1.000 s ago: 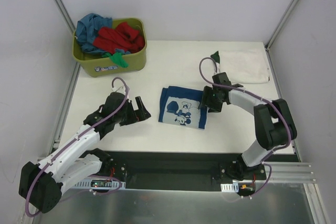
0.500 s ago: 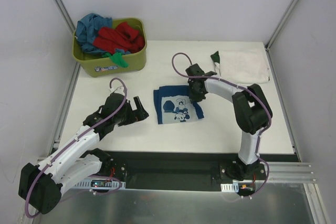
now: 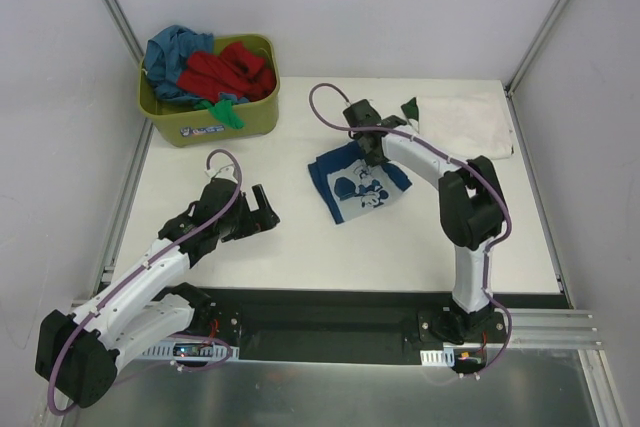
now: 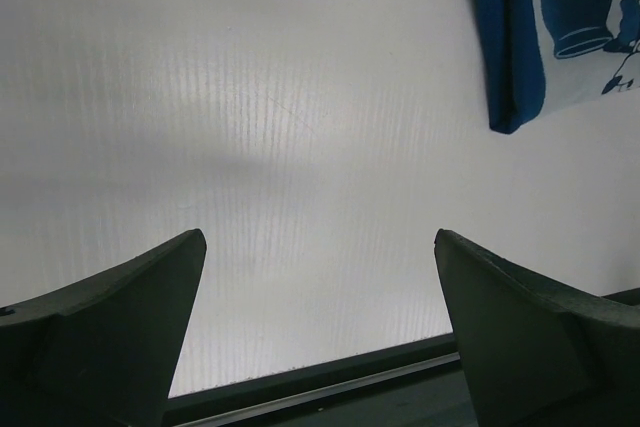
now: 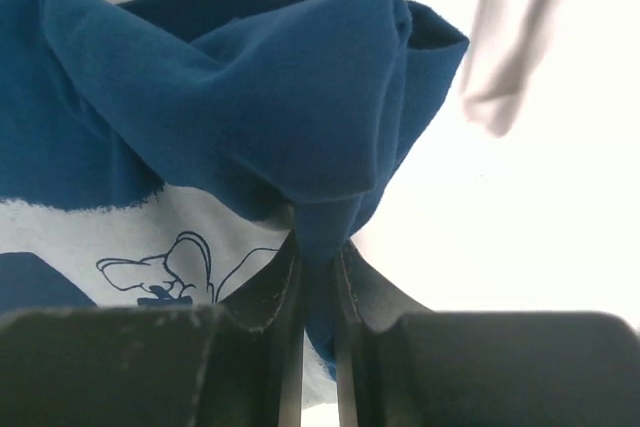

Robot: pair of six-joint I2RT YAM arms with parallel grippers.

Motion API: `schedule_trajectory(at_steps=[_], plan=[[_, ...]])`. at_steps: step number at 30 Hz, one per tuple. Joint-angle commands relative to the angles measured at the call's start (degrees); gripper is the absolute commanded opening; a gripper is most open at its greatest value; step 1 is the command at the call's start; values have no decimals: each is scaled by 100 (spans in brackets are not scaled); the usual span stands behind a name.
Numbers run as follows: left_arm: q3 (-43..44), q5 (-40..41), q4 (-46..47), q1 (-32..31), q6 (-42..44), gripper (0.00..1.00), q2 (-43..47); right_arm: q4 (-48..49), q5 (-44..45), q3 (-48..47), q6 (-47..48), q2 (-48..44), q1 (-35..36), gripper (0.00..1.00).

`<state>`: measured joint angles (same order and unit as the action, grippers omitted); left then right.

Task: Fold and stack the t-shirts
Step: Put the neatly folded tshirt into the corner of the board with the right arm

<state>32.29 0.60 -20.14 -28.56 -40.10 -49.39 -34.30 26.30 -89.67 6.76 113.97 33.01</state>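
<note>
Operator: While the right arm swung inward over the past second, the navy t-shirt (image 3: 358,185) turned with it. The folded tee lay square at mid-bench; it now sits skewed, its far edge drawn up.

Inspector: Grip status?

Operator: The right fingers (image 5: 318,252) are closed to a sliver on a bunched ridge of navy cloth, with the white print just below the pinch. The left fingers (image 4: 320,297) stand wide apart, holding nothing, over bare bench (image 4: 300,97) near the tee's corner. That arm has barely shifted.

Inspector: Consequence?

Operator: My judgement is that folding of this one is finished and transfer is under way. The white t-shirt (image 3: 465,125) lies folded at the far right, with a dark green t-shirt (image 3: 410,107) showing at its left edge. I take that as the stack site. The navy tee is near it, not touching. A one-point pinch may pull the fold open.

Inspector: Containers?

Operator: One olive tub (image 3: 258,119), far left corner. It holds unfolded tees heaped above the rim: a teal t-shirt (image 3: 168,47), a red t-shirt (image 3: 228,69), and a green t-shirt (image 3: 222,113) draped over the front wall. Those remain outstanding.
</note>
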Motion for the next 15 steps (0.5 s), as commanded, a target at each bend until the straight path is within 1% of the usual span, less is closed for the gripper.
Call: schedule_trajectory(at_steps=[1,3,8,15], plan=[[154,212,-174,-27,19,99,-1,55,1042,-647,1142,204,-49,1],[207,186,-209,-27,72,99,-18,143,1506,-937,1527,336,-76,1],[216,300,-306,-27,2,99,-45,249,2272,-1596,2021,704,-374,1],[321,248,-403,-27,-25,99,-36,293,2801,-2958,2417,1250,-893,1]])
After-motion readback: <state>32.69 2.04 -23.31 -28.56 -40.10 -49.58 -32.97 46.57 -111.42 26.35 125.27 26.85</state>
